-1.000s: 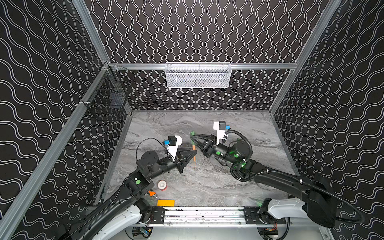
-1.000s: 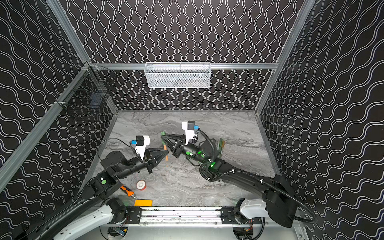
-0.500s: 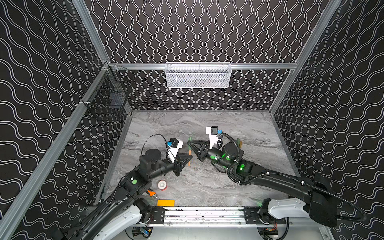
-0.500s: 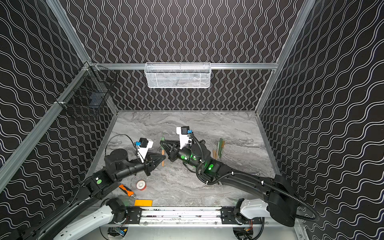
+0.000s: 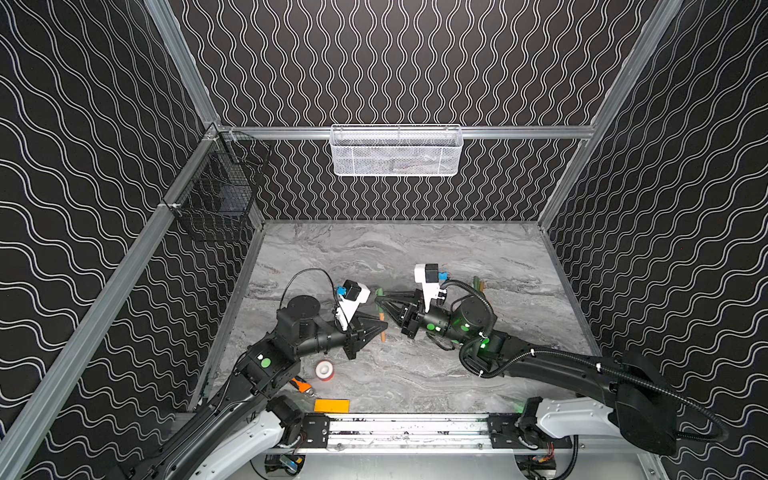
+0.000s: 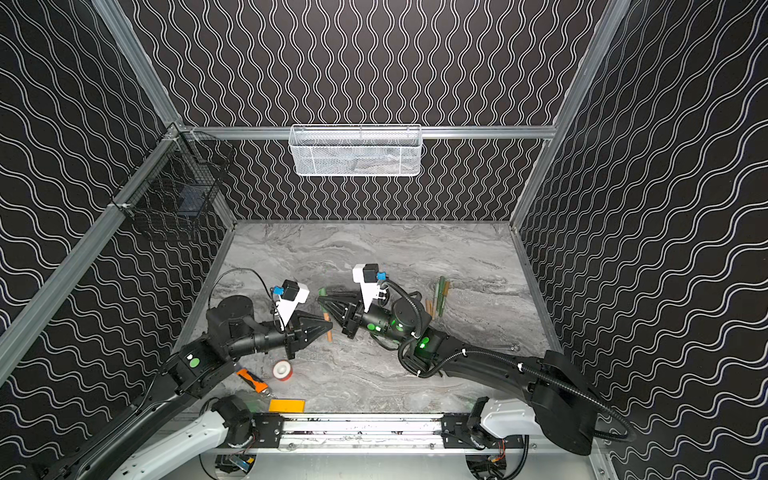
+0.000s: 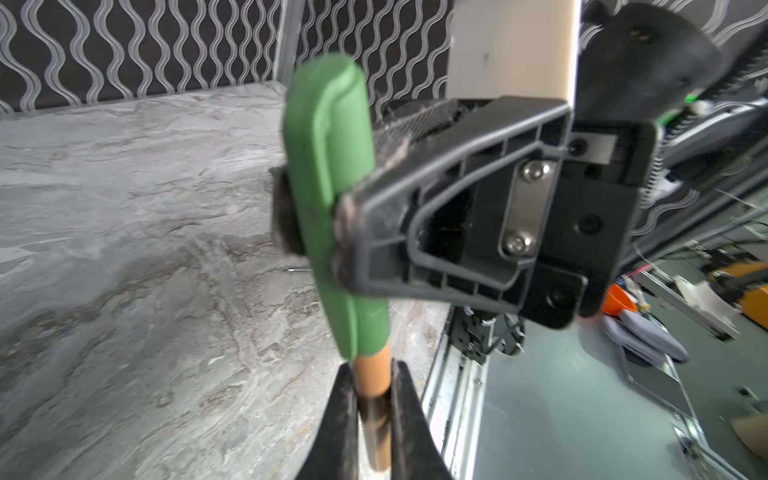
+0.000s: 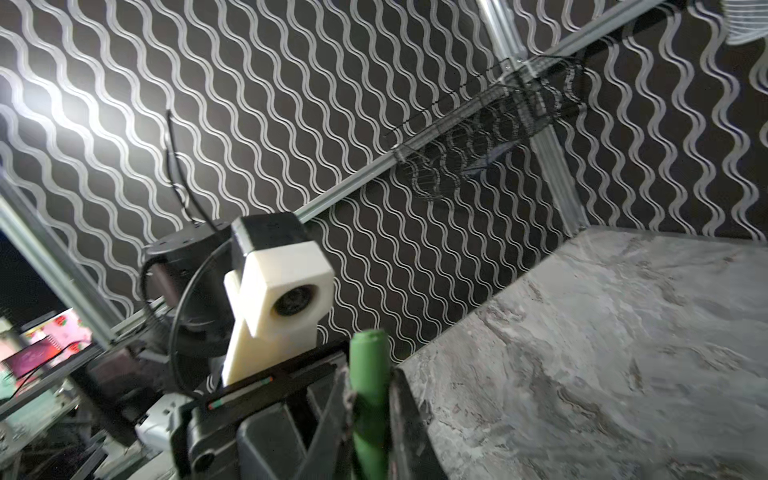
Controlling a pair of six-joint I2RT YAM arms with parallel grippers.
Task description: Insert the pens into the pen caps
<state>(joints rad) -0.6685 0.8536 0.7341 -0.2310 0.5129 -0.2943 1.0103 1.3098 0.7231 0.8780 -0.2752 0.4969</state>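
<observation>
My left gripper (image 7: 372,384) is shut on a tan pen (image 7: 374,365), and its fingers pinch the barrel from both sides. A green pen cap (image 7: 328,166) stands in line above it, and the pen's upper end goes into the cap's mouth, so the tip is hidden. My right gripper (image 8: 370,388) is shut on that cap (image 8: 370,353). In both top views the two grippers (image 5: 384,326) (image 5: 377,296) meet tip to tip at mid-table, with the cap (image 6: 322,296) over the pen (image 6: 328,330). Several more pens (image 6: 440,295) lie behind the right arm.
A red-and-white tape roll (image 5: 324,370), an orange-and-black tool (image 5: 301,384) and an orange block (image 5: 331,405) lie near the front left. A silver wrench (image 6: 505,347) lies at the right. A white mesh basket (image 5: 396,151) hangs on the back wall and a black wire basket (image 5: 220,199) on the left wall.
Both grippers have moved toward the table's front with their loads. The green cap and the tan pen were already together, and the two still stand in one line.
</observation>
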